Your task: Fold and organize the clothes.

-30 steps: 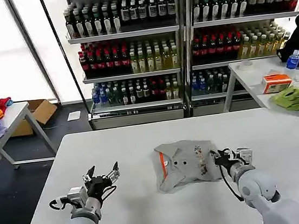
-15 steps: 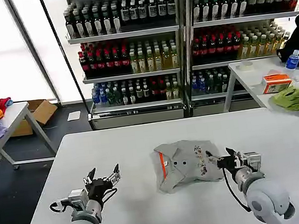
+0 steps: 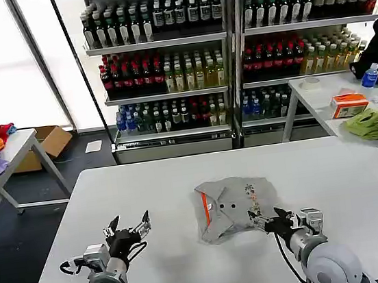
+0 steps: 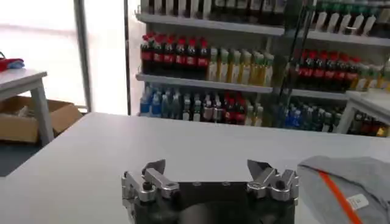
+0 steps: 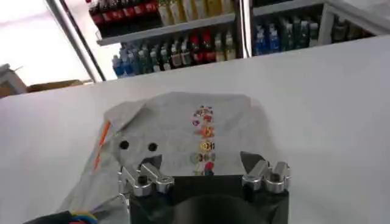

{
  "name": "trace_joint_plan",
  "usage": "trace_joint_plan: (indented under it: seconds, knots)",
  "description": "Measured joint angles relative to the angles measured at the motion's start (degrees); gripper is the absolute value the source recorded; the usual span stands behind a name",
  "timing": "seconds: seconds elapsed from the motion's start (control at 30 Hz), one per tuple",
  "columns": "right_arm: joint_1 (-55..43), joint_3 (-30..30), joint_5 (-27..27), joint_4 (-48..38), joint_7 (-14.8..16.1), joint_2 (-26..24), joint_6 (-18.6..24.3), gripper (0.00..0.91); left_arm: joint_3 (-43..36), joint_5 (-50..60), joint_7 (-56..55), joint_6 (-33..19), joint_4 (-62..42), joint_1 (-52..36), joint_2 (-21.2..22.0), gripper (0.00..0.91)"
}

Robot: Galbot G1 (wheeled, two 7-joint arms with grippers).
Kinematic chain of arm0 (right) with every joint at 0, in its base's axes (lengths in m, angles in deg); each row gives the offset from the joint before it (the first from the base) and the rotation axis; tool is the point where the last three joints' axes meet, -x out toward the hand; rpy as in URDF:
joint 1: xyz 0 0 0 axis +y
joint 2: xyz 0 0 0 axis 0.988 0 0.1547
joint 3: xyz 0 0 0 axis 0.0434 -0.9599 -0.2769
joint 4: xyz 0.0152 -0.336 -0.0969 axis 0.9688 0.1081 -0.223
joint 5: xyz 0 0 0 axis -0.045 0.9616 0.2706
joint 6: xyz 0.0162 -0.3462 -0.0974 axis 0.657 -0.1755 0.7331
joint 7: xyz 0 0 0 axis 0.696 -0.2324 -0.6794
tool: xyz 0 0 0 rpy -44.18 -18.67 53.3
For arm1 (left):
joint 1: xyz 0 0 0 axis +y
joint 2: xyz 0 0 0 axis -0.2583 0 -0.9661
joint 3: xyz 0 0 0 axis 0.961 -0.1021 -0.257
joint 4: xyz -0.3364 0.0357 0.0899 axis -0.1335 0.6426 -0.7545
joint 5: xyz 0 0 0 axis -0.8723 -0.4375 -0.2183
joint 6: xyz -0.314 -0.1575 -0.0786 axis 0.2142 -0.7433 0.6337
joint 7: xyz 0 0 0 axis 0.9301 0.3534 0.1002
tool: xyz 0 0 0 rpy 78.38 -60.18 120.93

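**Soft shirt folded mid-table; right gripper drawn back to its near edge**

The left gripper (image 3: 127,230) hovers over bare white table (image 3: 159,179), well left of the cloth, jaws spread wide with nothing between them.

At the table's middle lies the grey shirt (image 3: 233,206), roughly folded, orange-lined collar (image 3: 205,208) towards the left, chest print (image 3: 254,202) towards the right. It looks light, limp and easily rumpled; a pinch at a doubled edge or corner would likely hold better than a grab at the flat middle.

The right gripper (image 3: 270,220) sits at the shirt's near right edge, jaws open and empty. A second ago it was farther right beside the shirt; it has since pulled nearer the robot, and the shirt lies much as before.
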Motion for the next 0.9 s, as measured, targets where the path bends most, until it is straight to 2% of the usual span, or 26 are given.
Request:
trace_joint_plan:
  seconds: [0.5, 0.77, 0.9]
  knots:
    - [2.4, 0.9, -2.0, -1.8, -3.4, 2.4, 0.1, 0.907, 0.3, 0.1, 0.3, 0.0, 0.6, 1.0, -0.1, 0.907]
    - [2.5, 2.4, -1.9, -0.7, -3.1, 3.2, 0.2, 0.907, 0.7, -0.1, 0.4, -0.1, 0.9, 1.0, -0.4, 0.907]
    - [2.1, 4.9, 2.0, 1.5, -1.6, 3.1, 0.3, 0.907, 1.2, 0.2, 0.8, -0.9, 1.3, 1.0, -0.4, 0.907]
